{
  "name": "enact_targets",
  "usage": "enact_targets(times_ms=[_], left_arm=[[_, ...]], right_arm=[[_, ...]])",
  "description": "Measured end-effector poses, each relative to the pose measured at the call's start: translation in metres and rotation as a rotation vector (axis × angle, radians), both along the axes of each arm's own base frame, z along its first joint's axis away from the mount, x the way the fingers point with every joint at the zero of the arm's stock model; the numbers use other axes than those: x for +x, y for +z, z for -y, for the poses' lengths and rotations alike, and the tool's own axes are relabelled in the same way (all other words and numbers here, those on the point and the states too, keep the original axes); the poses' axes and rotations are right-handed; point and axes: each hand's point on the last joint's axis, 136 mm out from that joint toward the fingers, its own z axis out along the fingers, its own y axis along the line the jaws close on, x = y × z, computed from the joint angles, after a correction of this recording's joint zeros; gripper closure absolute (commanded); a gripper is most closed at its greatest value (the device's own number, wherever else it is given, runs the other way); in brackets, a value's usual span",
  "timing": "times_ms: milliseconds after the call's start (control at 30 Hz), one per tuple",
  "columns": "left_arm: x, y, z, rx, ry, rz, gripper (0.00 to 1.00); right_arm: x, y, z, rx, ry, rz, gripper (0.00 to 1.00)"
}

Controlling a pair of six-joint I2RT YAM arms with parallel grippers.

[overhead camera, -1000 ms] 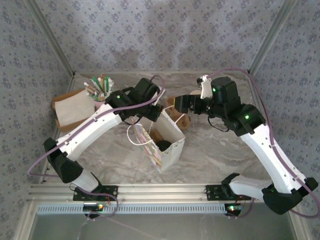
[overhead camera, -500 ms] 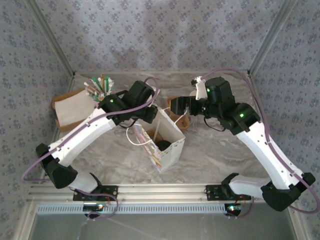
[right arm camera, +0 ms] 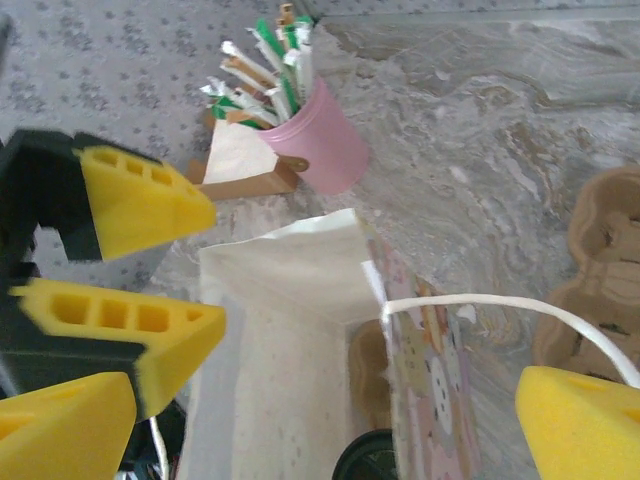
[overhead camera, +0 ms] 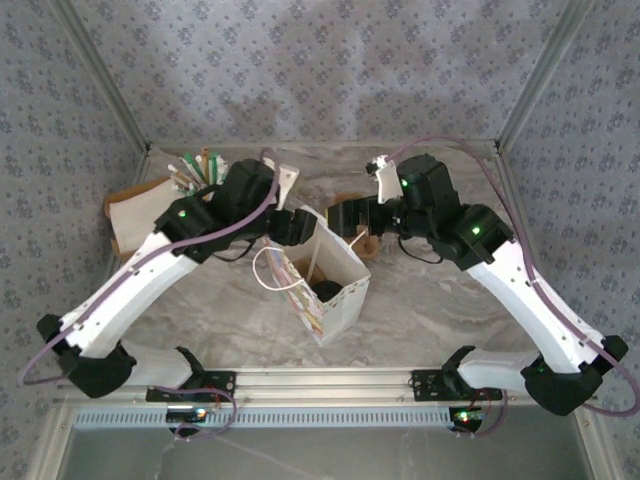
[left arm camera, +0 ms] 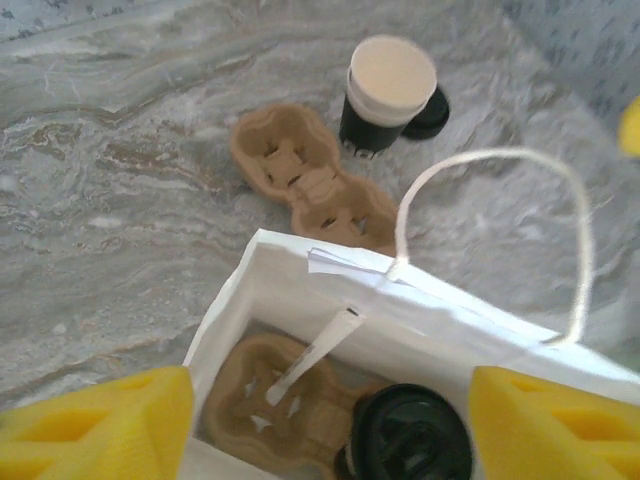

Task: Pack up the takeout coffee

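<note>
Since a second ago the left arm has swung its elbow outward and the left gripper (left arm camera: 330, 385) has sprung apart; the right arm has edged toward the bag (left arm camera: 300, 270). The coffee (left arm camera: 410, 440) stands upright inside the bag, seated in a carrier (left arm camera: 255, 405). I judge it light, thin-walled and easy to crush, with a lid that could pop, so I'd grip the body just under the lid. The left gripper is released and empty. The right gripper (right arm camera: 325, 390) gapes wide, holding nothing.

Marbled table (overhead camera: 450, 290): the white bag (overhead camera: 340, 290) stands upright mid-table. Just behind it lies a brown pulp carrier (left arm camera: 310, 185), then a lidless cup (left arm camera: 385, 90) with a black lid (left arm camera: 435, 110) beside it. Far left, there's the pink cup of sticks (right arm camera: 325, 140).
</note>
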Motion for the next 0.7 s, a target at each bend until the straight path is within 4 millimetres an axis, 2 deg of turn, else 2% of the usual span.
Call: enact_targets(times_ms=[100,267,367,500,700], left_arm=[[-0.008,0.02,-0.009,-0.051,0.004,0.035,0.02],[-0.018,0.04,-0.026,-0.104,0.034,0.067,0.01],[-0.014,0.043,-0.042,-0.118,0.091,0.062,0.01],[0.009,0.039,-0.088,-0.145,0.264,0.036,0.0],[0.039,0.014,-0.172,-0.169,0.564,-0.055,0.0]], right_arm=[[-0.006,0.009,-0.01,0.001,0.04,0.025,0.0],[-0.005,0.01,-0.021,-0.012,0.067,0.029,0.0],[0.0,0.006,-0.026,-0.027,0.069,0.015,0.0],[0.01,0.006,-0.035,-0.044,0.072,0.002,0.0],[0.031,0.007,-0.055,-0.055,0.094,-0.008,0.0]])
